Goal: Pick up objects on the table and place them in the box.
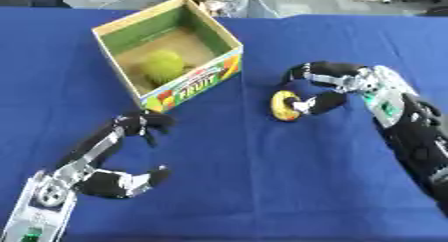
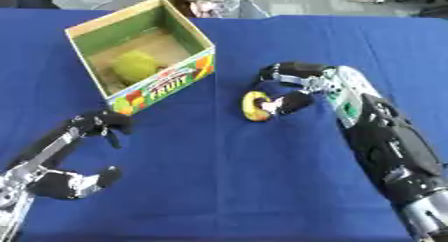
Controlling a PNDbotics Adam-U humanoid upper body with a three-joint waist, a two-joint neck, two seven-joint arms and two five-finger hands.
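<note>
— What's going on at the near left corner of the blue worktop [image 1: 254,186]?

— The left robot hand [image 1: 105,178] hovers there idle, fingers and thumb spread wide with nothing between them, the longest finger reaching up toward the box.

— And the box?

— An open cardboard box [image 1: 118,28] with green inner walls and a fruit-printed front sits toward the far left of the worktop, turned at an angle. A yellow-green round fruit [image 1: 164,65] lies on its floor, near the front wall.

— What is the other arm doing?

— Right of the box, around the middle of the worktop, the right robot hand [image 2: 293,88] has its fingers arched over and its thumb beside a small yellow object with a brownish patch [image 2: 255,106]. The thumb tip touches the object's right side; whether the fingers above actually touch it, I can't tell. The object itself sits on the cloth, well apart from the box. The black and silver forearm [image 2: 385,146] runs back to the near right corner.
</note>
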